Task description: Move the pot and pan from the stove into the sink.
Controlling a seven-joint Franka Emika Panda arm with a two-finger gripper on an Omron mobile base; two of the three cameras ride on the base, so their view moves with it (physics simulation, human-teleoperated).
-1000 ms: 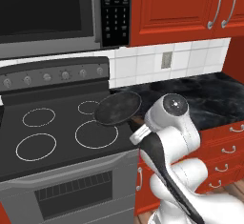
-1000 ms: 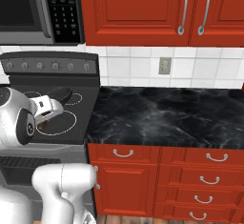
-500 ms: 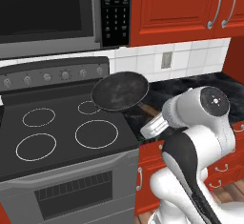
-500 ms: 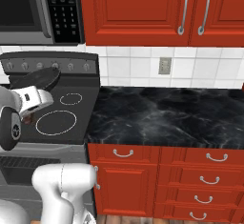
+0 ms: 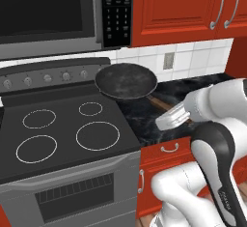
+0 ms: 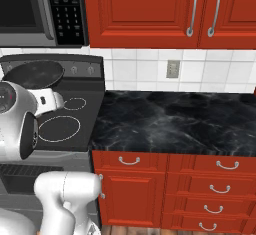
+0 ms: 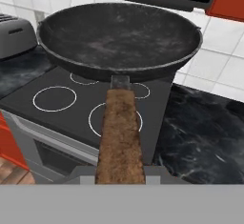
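Observation:
The pan point(image 5: 126, 80) is a shallow dark speckled frying pan held in the air, tilted, above the right rear corner of the stove point(image 5: 67, 148). My gripper point(image 5: 170, 115) is shut on the end of its long brown handle point(image 7: 121, 132), over the counter edge just right of the stove. In the right base view the pan point(image 6: 33, 74) hangs over the cooktop point(image 6: 70, 129) with the gripper point(image 6: 50, 99) below and to its right. In the hand view the pan point(image 7: 119, 39) sits ahead of the gripper point(image 7: 121, 174), above the ringed burners. The pot and the sink are out of view.
A dark marbled counter point(image 6: 175, 121) runs right of the stove over red drawers. A microwave point(image 5: 48, 13) hangs above the cooktop, close behind the pan. A grey toaster point(image 7: 14, 37) stands on the counter on the stove's other side. Red wall cabinets point(image 6: 150, 9) sit overhead.
The pan has risen off the stove's right rear burner and moved right toward the counter, with the arm swinging right. The grip on the handle is unchanged.

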